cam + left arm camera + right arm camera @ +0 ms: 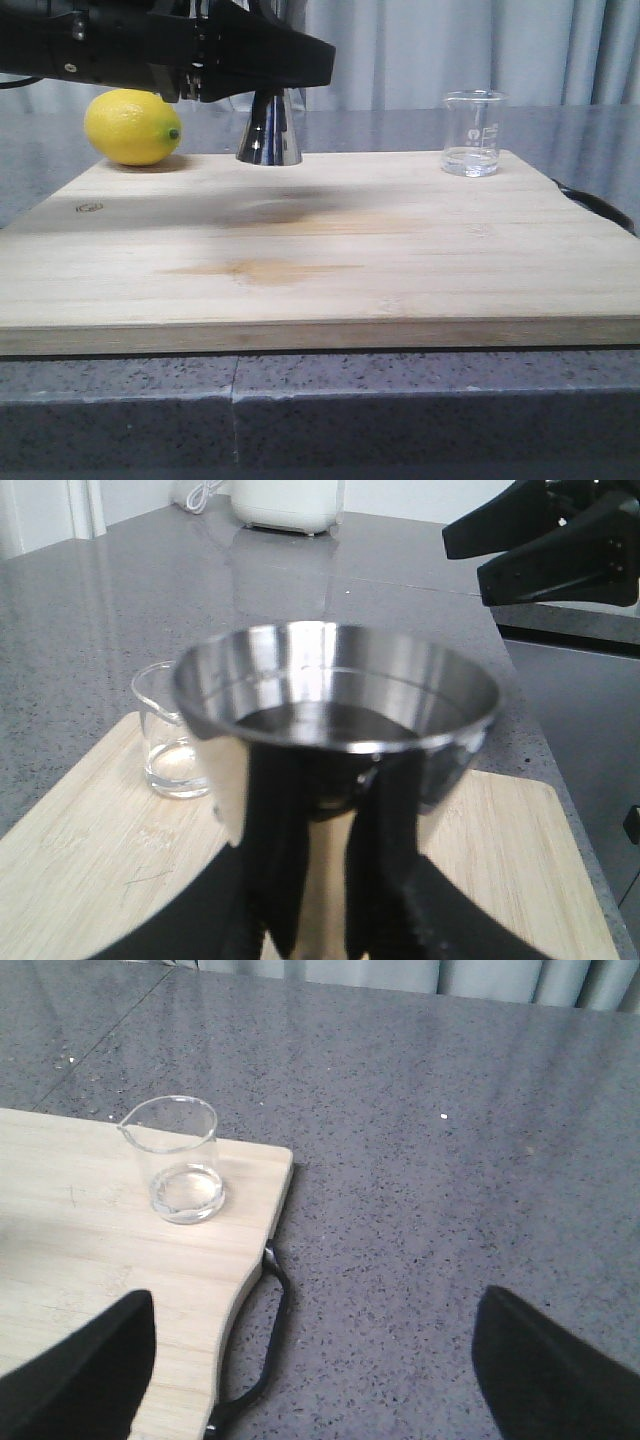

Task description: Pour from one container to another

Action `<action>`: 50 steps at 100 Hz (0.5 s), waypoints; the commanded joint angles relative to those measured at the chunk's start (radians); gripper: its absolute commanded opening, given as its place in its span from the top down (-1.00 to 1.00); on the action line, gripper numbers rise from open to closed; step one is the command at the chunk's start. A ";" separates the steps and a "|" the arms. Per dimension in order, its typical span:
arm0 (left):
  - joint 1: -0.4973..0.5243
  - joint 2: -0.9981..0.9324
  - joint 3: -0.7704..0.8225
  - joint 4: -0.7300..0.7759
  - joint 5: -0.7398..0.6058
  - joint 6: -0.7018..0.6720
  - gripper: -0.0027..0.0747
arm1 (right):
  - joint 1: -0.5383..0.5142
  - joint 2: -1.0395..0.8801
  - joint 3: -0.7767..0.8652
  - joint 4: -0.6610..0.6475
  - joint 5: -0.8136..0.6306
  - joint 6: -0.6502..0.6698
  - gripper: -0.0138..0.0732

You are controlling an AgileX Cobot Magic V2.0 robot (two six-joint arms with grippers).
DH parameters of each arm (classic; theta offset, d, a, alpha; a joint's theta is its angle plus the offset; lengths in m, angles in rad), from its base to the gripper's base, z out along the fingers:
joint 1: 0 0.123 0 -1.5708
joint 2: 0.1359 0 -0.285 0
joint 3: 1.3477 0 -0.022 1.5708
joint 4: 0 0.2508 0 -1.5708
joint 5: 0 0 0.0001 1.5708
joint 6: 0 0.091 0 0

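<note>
I see the beaker upright at the far right corner of the board, a little clear liquid in its bottom, nothing touching it. The jigger is held up above the board, well left of the beaker, and my left hand is clenched on its waist; a lemon sits just left of it. My right hand hangs released over the counter by the board's handle, near the beaker.
</note>
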 commanded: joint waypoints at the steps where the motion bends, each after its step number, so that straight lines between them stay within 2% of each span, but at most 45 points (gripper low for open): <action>1: -0.002 -0.038 -0.019 -0.084 0.099 0.039 0.53 | 0.002 -0.008 -0.023 -0.004 -0.058 -0.010 -0.61; 50: -0.002 0.065 -0.078 -0.084 0.111 0.069 0.53 | 0.002 -0.008 -0.023 -0.010 -0.058 -0.010 -0.61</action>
